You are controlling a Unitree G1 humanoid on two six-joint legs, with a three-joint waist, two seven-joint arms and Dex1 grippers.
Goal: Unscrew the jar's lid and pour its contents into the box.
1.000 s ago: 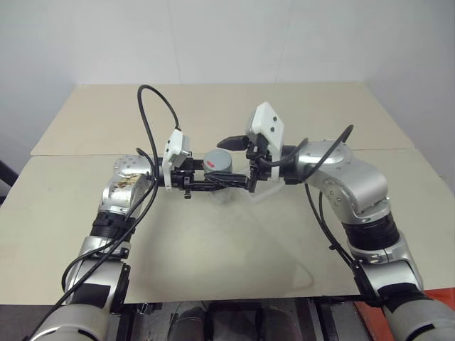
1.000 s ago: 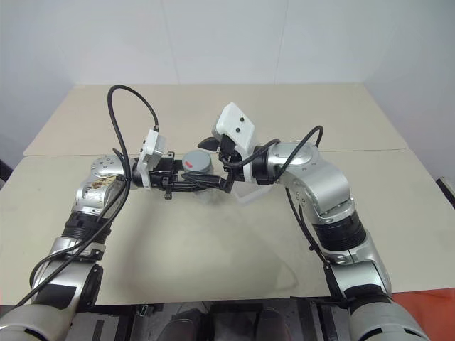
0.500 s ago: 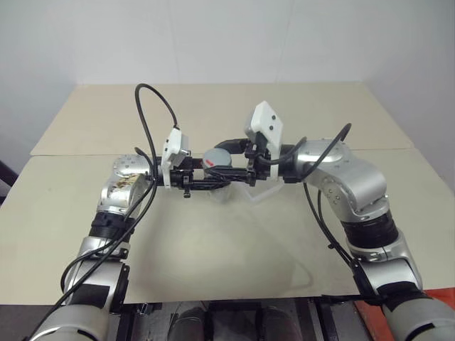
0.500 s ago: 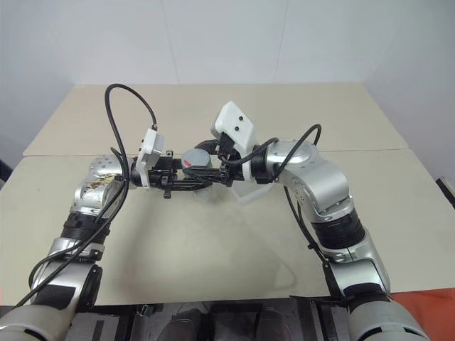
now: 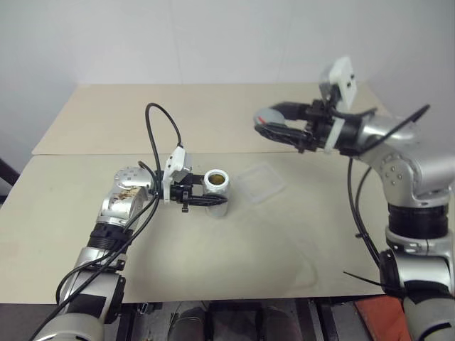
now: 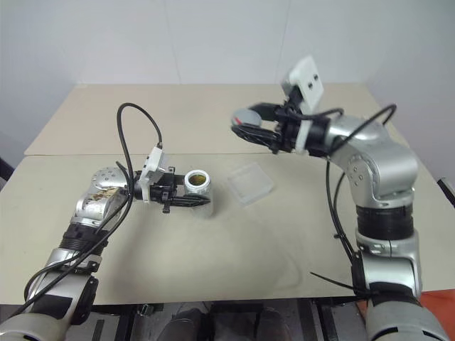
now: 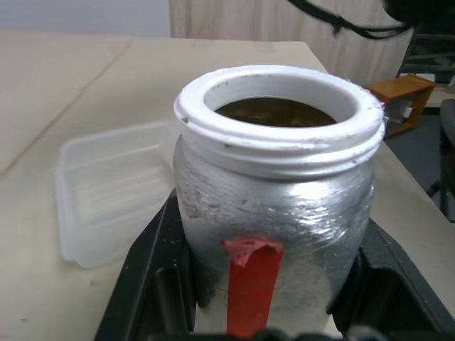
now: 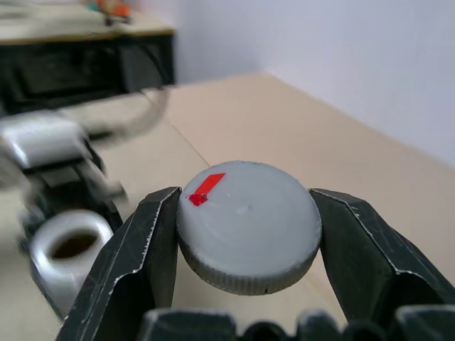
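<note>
While the lid is already off, the pouring is not yet done.
Table (image 5: 213, 270): beige, carries the box and the scene.
Right gripper (image 5: 274, 128): raised over the far right, fingers pinching the lid (image 8: 247, 222), grey with a red mark.
Left gripper (image 7: 263, 298): near the left centre, fingers pressed on the jar (image 7: 274, 206), which is upright and open.
Box (image 5: 260, 182): clear tray lying just right of the jar, apart from it.
Contents (image 7: 276, 111): dark, low inside the white neck.
Risk: if the jar tilts before its mouth is over the low tray, contents may fall on the table.
Risk: the smooth jar may slip when turned.
</note>
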